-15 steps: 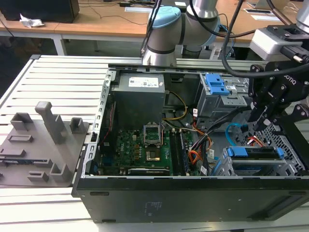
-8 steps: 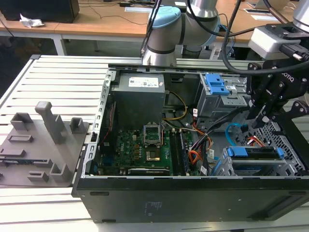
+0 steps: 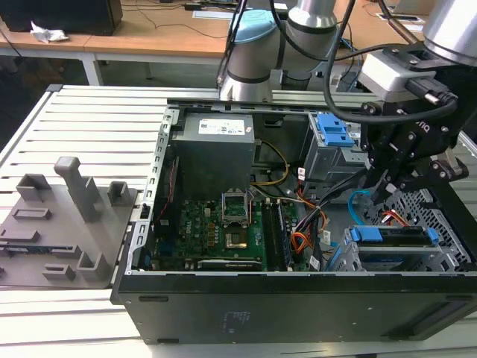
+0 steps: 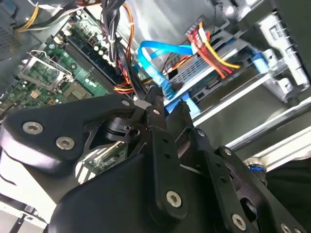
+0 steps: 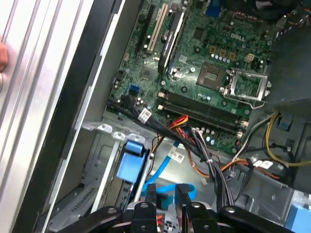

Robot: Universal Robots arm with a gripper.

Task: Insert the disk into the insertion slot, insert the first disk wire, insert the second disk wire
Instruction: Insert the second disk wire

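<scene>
In the exterior view, we see the gripper (image 3: pixel 381 192) lowered inside the open computer case (image 3: pixel 298 302). The insertion slot (image 3: pixel 446 227) lies just beneath it, and the second disk wire (image 3: pixel 356 200) loops close beside it. In the second wrist view, the fingers (image 4: pixel 156 109) are parted near that light-blue wire's end. In the first wrist view, the wire runs out from between the fingertips (image 5: pixel 182 191) toward the motherboard (image 5: pixel 204 48).

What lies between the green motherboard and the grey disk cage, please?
In the exterior view, a tangle of orange and black wires lies between the motherboard and the disk cage.
</scene>
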